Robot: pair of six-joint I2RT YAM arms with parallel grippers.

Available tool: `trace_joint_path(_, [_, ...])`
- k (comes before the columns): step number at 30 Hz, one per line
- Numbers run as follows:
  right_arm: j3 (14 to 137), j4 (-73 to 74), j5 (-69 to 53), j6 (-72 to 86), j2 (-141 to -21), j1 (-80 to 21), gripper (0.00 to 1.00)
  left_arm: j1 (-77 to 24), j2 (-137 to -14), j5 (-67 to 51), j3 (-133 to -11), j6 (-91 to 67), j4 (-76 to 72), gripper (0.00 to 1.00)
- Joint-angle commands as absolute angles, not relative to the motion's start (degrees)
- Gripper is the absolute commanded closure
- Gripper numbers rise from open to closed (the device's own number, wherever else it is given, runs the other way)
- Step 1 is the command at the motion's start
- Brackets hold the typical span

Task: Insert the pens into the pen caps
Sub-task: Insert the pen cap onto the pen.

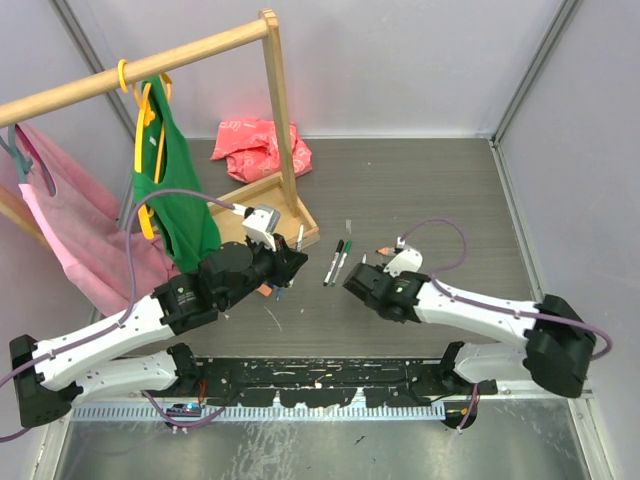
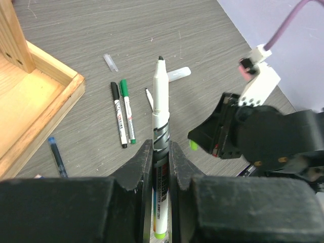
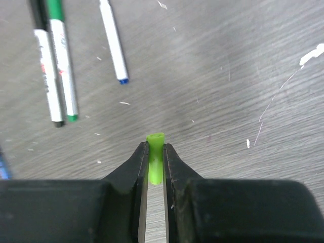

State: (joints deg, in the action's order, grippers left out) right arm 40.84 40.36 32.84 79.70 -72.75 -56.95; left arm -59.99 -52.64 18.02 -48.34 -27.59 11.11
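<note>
My left gripper point(image 2: 161, 150) is shut on a white pen point(image 2: 160, 109) with a green rear end, whose bare dark tip points away toward the table's middle. My right gripper point(image 3: 155, 150) is shut on a short light-green pen cap point(image 3: 155, 161) whose open end sticks out past the fingertips. In the left wrist view that cap point(image 2: 193, 145) faces the held pen from the right, a short gap away. On the table lie a black-capped pen point(image 2: 117, 114), a green-capped pen point(image 2: 126, 109) and a thin blue-tipped pen point(image 3: 114, 43). From above, the left gripper point(image 1: 287, 262) and the right gripper point(image 1: 353, 283) are close together.
A wooden tray base point(image 1: 300, 225) of a clothes rack stands left of the pens, with a green garment point(image 1: 180, 200) and a pink one point(image 1: 70, 235) hanging. A red bag point(image 1: 262, 147) lies behind. A whitish cap point(image 2: 178, 74), a clear tube point(image 2: 110, 62) and a blue stick point(image 2: 56, 156) lie loose.
</note>
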Motion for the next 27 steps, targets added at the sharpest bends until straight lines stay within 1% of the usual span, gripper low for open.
trace_joint_path(1, [43.5, 40.5, 42.6, 76.8, -64.4, -57.0, 1.00, -59.9, -52.6, 17.3, -49.4, -26.6, 7.5, 1.00])
trace_joint_path(4, [45.0, 39.0, 45.8, 71.2, -59.8, -57.0, 1.00, -59.9, -52.8, 16.1, -49.8, -25.9, 7.0, 1.00])
trace_joint_path(8, [46.5, 30.0, 46.2, 57.4, -53.3, -57.0, 1.00, -59.9, -53.0, 14.0, -50.5, -24.9, 6.4, 1.00])
trace_joint_path(13, [44.9, 13.2, 40.3, 38.1, -44.9, -57.0, 1.00, -59.9, -52.6, 12.2, -50.2, -24.4, 4.3, 1.00])
trace_joint_path(16, [43.5, 4.8, 37.6, 30.3, -41.1, -56.9, 1.00, -59.9, -52.0, 11.2, -49.5, -23.9, 2.5, 1.00])
trace_joint_path(20, [46.6, 1.1, 35.3, 23.7, -40.7, -57.0, 1.00, -59.9, -51.8, 10.5, -50.0, -23.0, 2.6, 1.00])
trace_joint_path(27, [52.0, -4.7, 24.6, 17.9, -41.5, -57.0, 1.00, -59.9, -52.6, 3.2, -50.1, -21.2, -0.9, 1.00])
